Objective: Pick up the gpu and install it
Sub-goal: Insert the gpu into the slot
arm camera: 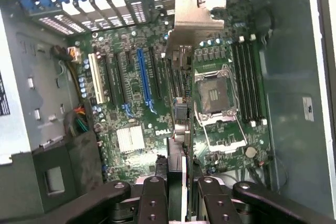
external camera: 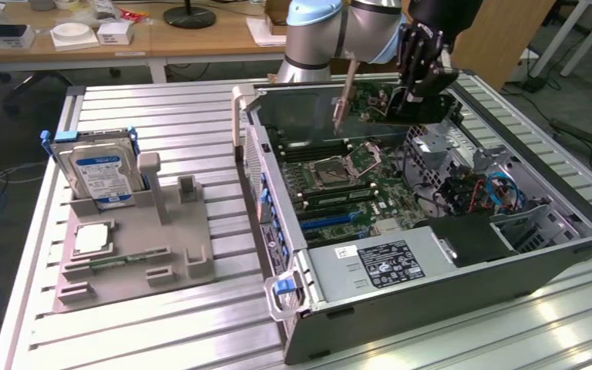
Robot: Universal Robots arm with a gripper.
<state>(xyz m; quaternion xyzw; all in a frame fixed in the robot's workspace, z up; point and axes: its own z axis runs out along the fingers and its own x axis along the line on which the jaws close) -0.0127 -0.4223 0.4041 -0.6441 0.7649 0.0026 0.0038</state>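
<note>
Green card with a silver bracket [external camera: 345, 96], the gpu [external camera: 399, 110] hangs clamped in the gripper [external camera: 419, 92] above the open case [external camera: 461, 304], at about 1 o'clock from the bare CPU socket [external camera: 350, 162] in the exterior view. Its long axis runs roughly 3 to 9 o'clock, with the bracket at 9 pointing down. I reckon a descent slightly off the blue slot [arm camera: 143, 77] could jam the bracket or knock the socket.

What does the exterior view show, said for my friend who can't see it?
A robot gripper holds the gpu over an open computer case lying on a metal table. At the exterior view's left, a hard drive stands in a grey holder.
</note>
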